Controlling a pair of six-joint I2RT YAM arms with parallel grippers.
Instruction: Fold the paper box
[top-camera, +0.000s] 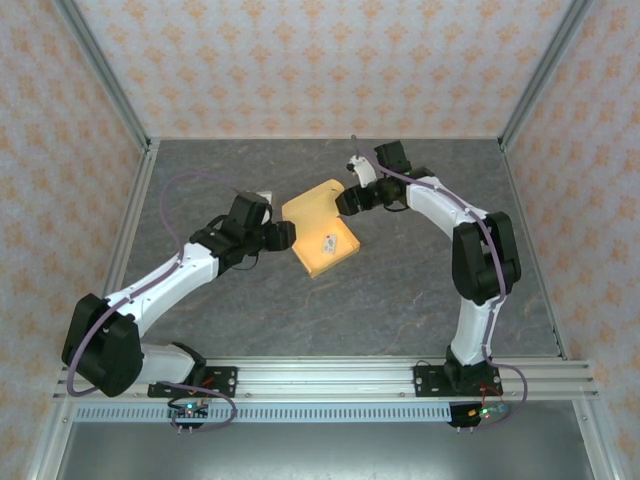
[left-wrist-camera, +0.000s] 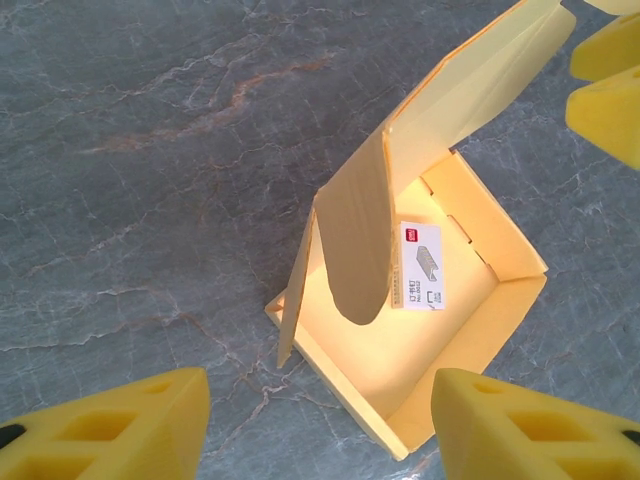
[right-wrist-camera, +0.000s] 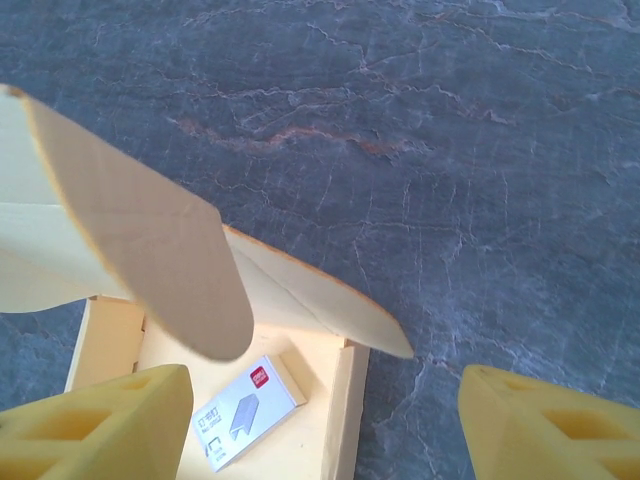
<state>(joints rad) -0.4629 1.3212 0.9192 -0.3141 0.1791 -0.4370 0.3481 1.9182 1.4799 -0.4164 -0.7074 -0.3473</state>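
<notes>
- Left fingers (left-wrist-camera: 110, 425) and right fingers (right-wrist-camera: 90, 420): spread open, gripping nothing.
- Item: paper box (left-wrist-camera: 500, 320), lid (left-wrist-camera: 480, 80) raised, frame centre.
- Risk: unheld lid may spring back, missing its slot.

My left gripper (top-camera: 288, 236) just left of the paper box (top-camera: 318, 225), my right gripper (top-camera: 345, 201) just behind it, box on the table (top-camera: 420, 290) between them, small packet (left-wrist-camera: 418, 266) lying inside it

Paper box (left-wrist-camera: 380, 375) stands open, small white packet (left-wrist-camera: 418, 266) inside.
</notes>
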